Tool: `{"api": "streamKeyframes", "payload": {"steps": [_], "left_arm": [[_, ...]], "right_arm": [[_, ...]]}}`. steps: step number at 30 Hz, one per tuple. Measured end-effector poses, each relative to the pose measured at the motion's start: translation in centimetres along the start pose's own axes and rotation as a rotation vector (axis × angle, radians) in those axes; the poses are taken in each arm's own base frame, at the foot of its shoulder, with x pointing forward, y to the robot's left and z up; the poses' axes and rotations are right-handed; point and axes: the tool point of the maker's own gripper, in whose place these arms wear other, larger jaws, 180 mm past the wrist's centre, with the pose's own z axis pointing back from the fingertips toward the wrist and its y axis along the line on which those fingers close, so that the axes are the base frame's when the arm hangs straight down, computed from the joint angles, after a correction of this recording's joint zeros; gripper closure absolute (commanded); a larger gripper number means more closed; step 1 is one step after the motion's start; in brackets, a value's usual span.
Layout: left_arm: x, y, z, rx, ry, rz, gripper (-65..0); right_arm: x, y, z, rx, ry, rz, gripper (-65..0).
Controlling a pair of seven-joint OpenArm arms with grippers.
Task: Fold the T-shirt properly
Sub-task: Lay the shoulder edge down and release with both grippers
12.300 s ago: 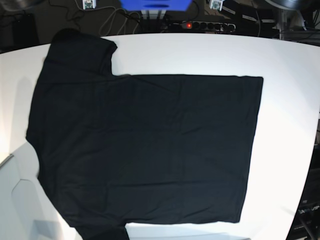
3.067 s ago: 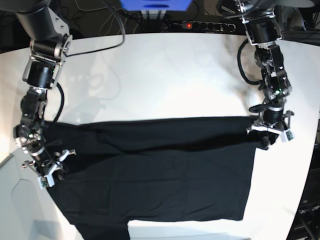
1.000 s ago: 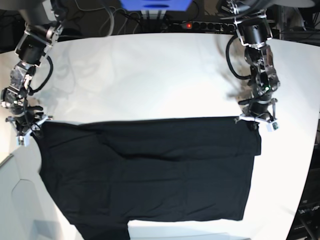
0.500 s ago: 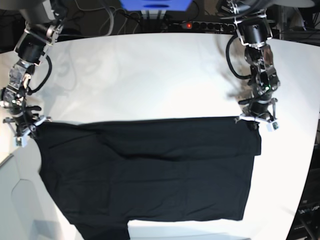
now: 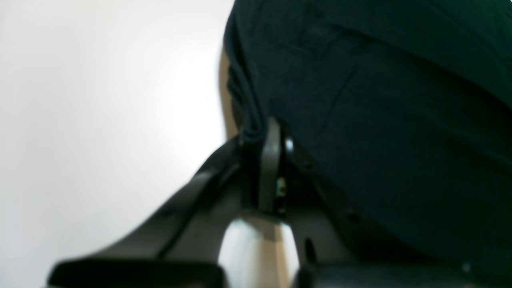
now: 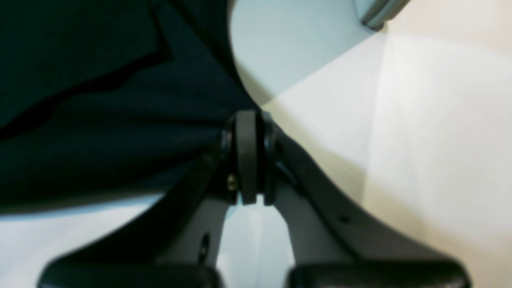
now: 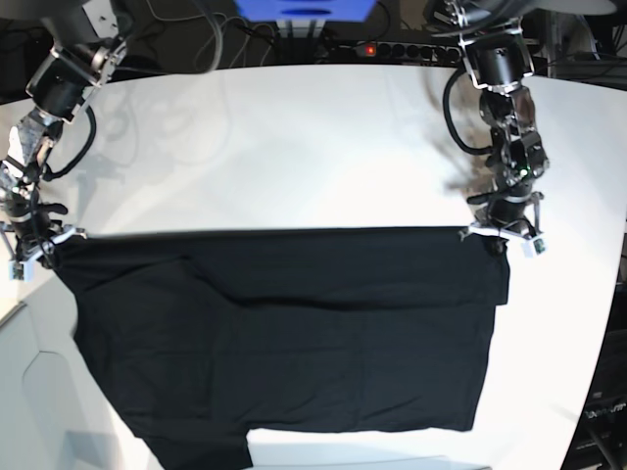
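Observation:
The black T-shirt (image 7: 294, 333) lies on the white table (image 7: 294, 147), its far part folded toward me so a straight fold edge runs across the middle. In the base view my left gripper (image 7: 502, 238) is shut on the fold's right corner. In the left wrist view the cloth (image 5: 400, 120) bunches between the shut left gripper (image 5: 260, 136). My right gripper (image 7: 37, 253) is shut on the fold's left corner near the table's left edge. The right wrist view shows the shirt (image 6: 100, 120) running into the closed right gripper (image 6: 248, 120). No print or tag shows.
A power strip (image 7: 397, 49) with a red light and cables lies behind the table's far edge, beside a blue box (image 7: 304, 8). A pale grey panel (image 7: 39, 392) sits at the table's near left corner. The table's right edge (image 7: 598, 372) curves close to the shirt.
My right gripper has shut on the shirt's left corner and pulled it outward to the left, stretching the fold edge straighter. The left gripper has moved too.

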Motion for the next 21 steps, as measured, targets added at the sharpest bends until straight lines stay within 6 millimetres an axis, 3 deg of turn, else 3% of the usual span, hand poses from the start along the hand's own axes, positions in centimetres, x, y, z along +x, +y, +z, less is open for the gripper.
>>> {"api": "streamKeyframes", "payload": {"steps": [6, 14, 21], "left_arm": [[0.0, 0.0, 0.0, -0.001, 0.0, -0.002, -0.4], [0.1, 0.0, 0.0, -0.001, -0.001, -0.003, -0.4], [0.1, 0.0, 0.0, -0.001, -0.001, -0.003, -0.4]], "right_arm": [[-0.4, 0.4, -0.1, 0.005, 0.018, 0.004, -1.2], [-0.4, 0.0, 0.0, -0.002, 0.017, 0.003, -33.1], [-0.3, -0.7, 0.2, -0.013, 0.017, 0.011, -34.3]]}}
